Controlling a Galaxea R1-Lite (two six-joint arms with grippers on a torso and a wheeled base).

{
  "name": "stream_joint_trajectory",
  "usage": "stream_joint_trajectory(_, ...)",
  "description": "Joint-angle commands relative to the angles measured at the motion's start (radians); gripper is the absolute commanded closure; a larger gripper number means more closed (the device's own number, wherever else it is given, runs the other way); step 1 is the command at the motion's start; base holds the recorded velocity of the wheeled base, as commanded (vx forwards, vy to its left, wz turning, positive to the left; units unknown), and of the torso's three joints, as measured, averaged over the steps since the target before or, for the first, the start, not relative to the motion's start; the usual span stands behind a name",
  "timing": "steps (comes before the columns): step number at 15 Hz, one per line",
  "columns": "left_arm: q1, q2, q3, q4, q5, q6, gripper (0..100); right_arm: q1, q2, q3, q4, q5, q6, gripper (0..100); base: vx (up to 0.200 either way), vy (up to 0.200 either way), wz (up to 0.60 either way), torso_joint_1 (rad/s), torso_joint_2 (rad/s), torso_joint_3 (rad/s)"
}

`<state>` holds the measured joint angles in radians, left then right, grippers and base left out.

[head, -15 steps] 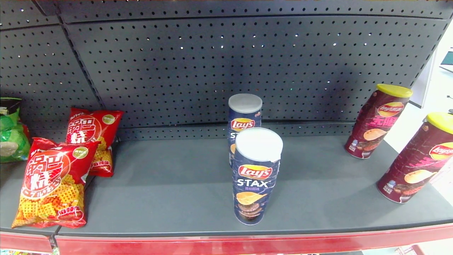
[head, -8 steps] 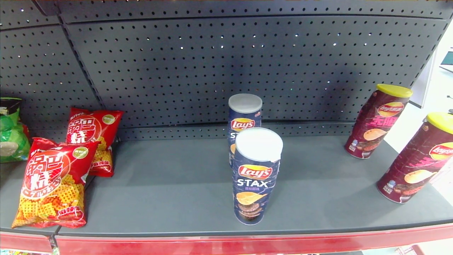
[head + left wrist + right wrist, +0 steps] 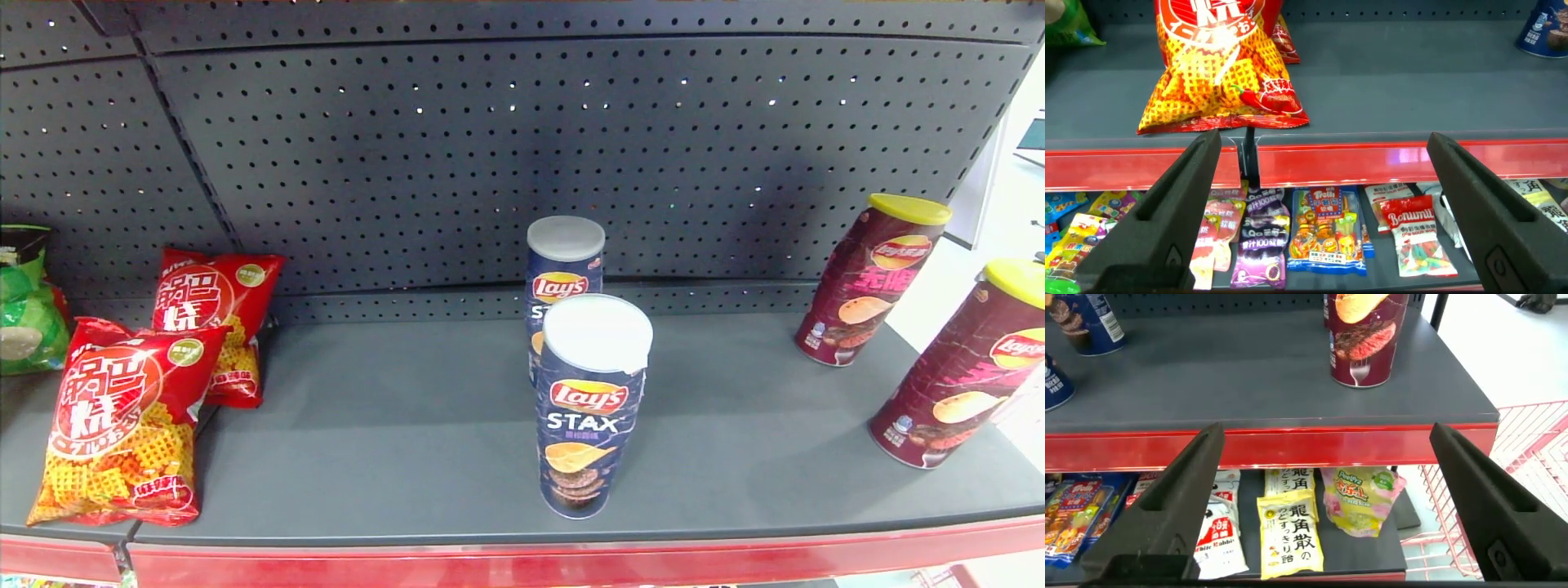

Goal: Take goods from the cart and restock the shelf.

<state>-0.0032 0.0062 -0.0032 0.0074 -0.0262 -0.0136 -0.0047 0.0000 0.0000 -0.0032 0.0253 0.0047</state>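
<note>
Nothing moved; left hand point(image 3: 1324, 140), right hand point(image 3: 1327, 429) apart; rear can point(image 3: 565, 265) half hidden behind front can point(image 3: 593, 408).

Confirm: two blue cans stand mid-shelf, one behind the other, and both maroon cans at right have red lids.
Wrong lids: the head view shows both maroon cans with yellow lids. The blue cans do stand mid-shelf, one behind the other.

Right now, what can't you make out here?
Rear blue can: head view, lower half hidden behind the front blue can.
Green bag: head view, cut off by the edge.
Cart: right wrist view, cut off by the edge, contents unseen.
Lower-shelf packets: left wrist view, partly covered by the left gripper.
</note>
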Motion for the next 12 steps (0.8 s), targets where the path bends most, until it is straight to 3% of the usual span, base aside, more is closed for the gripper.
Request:
stream_joint_trajectory(1, 0.0, 0.001, 0.0, -0.001, 0.0, 0.0, 0, 0.0, 0.002, 0.0, 0.0, 0.001, -0.002, 0, 0.0, 0.0, 0.0, 0.0, 0.0, 0.0)
stream_joint_trajectory(12, 0.0, 0.001, 0.0, 0.0, 0.0, 0.0, 0, 0.0, 0.002, 0.0, 0.0, -0.001, -0.002, 0, 0.0, 0.0, 0.0, 0.0, 0.0, 0.0)
